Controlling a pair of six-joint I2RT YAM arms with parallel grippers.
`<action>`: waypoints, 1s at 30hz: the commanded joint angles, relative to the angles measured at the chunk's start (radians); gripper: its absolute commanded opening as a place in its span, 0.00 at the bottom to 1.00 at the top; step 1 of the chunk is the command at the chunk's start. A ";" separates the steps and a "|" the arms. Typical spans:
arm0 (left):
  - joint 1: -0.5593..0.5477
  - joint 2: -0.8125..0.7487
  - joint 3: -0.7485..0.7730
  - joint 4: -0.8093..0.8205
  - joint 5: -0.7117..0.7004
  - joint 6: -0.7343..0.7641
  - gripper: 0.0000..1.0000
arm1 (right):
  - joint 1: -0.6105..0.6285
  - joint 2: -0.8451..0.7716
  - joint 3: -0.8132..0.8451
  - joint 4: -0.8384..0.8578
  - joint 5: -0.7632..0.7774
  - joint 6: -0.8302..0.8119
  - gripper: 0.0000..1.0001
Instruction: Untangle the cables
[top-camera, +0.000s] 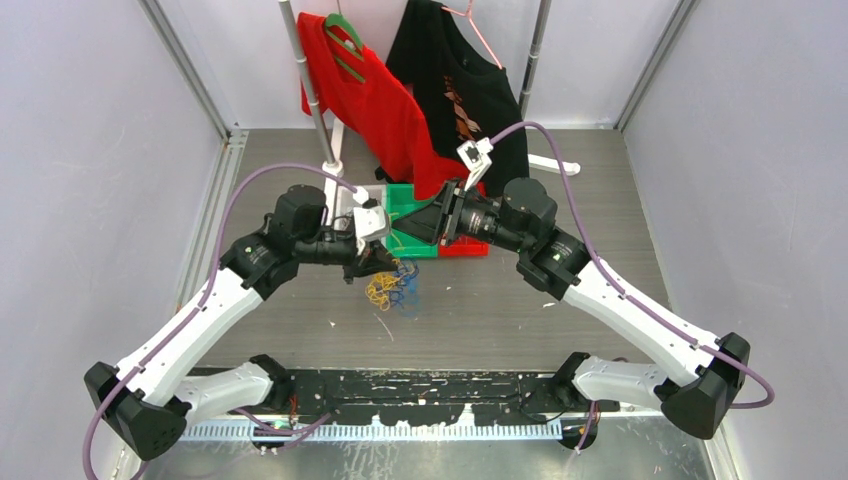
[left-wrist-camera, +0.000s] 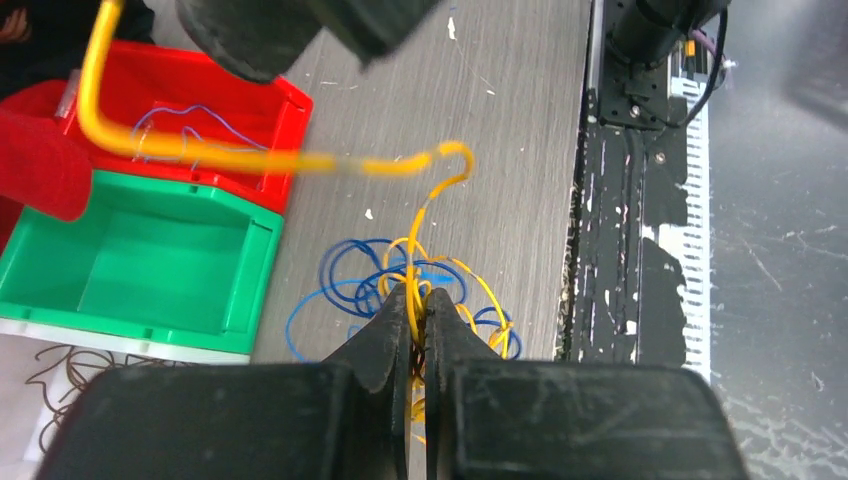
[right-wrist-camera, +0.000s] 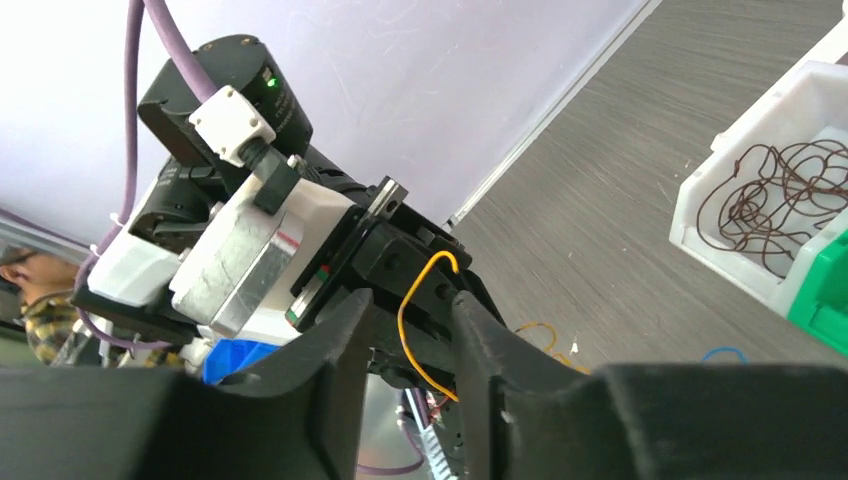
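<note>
your left tool (left-wrist-camera: 418, 298) is clenched on a yellow wire (left-wrist-camera: 413, 240) just above the cables (top-camera: 394, 288) heaped on the desk (top-camera: 490, 305); it runs up toward your right tool (right-wrist-camera: 410, 308), released, jaws loose around it

Bright, even light, soft shadows; close-up blur on the fingers (left-wrist-camera: 385, 345) and yellow cable (left-wrist-camera: 200, 155).
</note>
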 joint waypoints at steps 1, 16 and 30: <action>-0.003 0.003 0.066 0.077 -0.049 -0.182 0.00 | 0.004 -0.041 -0.019 0.027 0.052 -0.071 0.48; -0.001 0.012 0.108 0.192 -0.199 -0.582 0.00 | 0.043 -0.141 -0.263 0.125 0.120 -0.097 0.62; -0.001 0.012 0.128 0.164 -0.191 -0.583 0.00 | 0.096 0.006 -0.239 0.190 0.260 -0.070 0.21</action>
